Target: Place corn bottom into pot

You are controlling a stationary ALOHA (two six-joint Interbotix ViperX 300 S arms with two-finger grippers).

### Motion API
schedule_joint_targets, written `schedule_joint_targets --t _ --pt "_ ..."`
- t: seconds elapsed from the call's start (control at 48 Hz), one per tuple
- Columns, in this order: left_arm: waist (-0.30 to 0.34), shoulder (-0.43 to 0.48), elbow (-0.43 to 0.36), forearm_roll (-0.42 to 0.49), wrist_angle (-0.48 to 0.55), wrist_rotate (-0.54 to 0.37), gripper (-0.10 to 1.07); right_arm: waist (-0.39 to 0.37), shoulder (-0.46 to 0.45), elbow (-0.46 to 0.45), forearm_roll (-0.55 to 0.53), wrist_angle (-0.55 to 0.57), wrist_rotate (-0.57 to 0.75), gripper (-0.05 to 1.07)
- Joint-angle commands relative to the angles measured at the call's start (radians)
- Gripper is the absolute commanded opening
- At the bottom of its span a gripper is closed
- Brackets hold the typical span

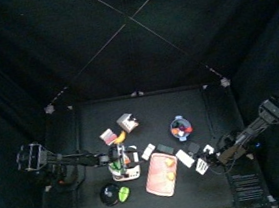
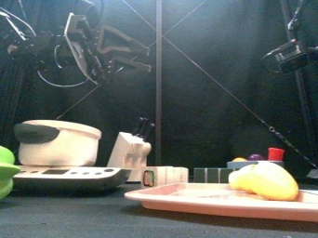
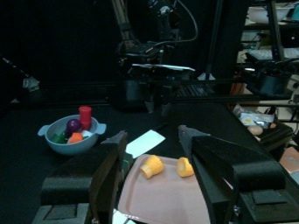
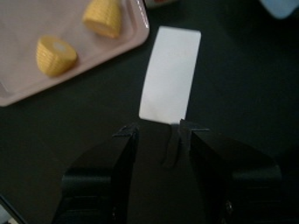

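Corn piece (image 2: 266, 180) on pink tray (image 2: 187, 197)

Both arms are black all over, built of jointed tubes with blocky housings at each joint. The left arm (image 2: 74, 46) carries loose black cables that loop beside its links, with pale glints on the metal fittings. The right arm (image 1: 253, 132) is a chain of boxy black segments. The left gripper (image 3: 158, 188) has two broad, matte black jaws with flat inner faces and squared, chunky bases. The right gripper (image 4: 156, 144) shows two thin black fingertips rising from a rounded black body.
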Motion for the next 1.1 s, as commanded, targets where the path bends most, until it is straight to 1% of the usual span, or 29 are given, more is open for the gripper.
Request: schedule_joint_targets --t 0.0,0.104,0.208,0.354,0.542,0.667,0.792,0.917,1.083 --pt "0.005 -0.018 0.0 -0.029 -0.008 0.0 0.87 -0.044 0.014 -0.048 -0.074 -0.041 0.0 0.79" --pt "0.009 -0.037 0.009 -0.074 0.011 -0.005 0.87 -0.078 0.052 -0.083 -0.138 -0.106 0.0 0.79" --pt "0.009 -0.063 0.012 -0.12 0.066 -0.005 0.87 -0.097 0.114 -0.121 -0.189 -0.166 -0.002 0.79" --pt "0.021 -0.098 0.008 -0.16 0.167 0.0 0.87 -0.104 0.207 -0.164 -0.236 -0.181 -0.003 0.79" --pt "0.066 -0.153 0.006 -0.107 0.305 0.002 0.87 -0.118 0.325 -0.232 -0.262 -0.181 -0.003 0.79" --pt "0.078 -0.178 0.015 -0.064 0.383 0.002 0.87 -0.135 0.385 -0.282 -0.267 -0.16 -0.005 0.79" --pt "0.077 -0.183 0.038 -0.032 0.393 0.002 0.87 -0.156 0.42 -0.307 -0.261 -0.118 -0.003 0.79" --pt "0.072 -0.187 0.055 -0.02 0.393 0.002 0.87 -0.179 0.445 -0.324 -0.245 -0.083 -0.002 0.79" --pt "0.067 -0.192 0.077 -0.018 0.39 0.002 0.87 -0.204 0.469 -0.344 -0.204 -0.081 -0.003 0.79"
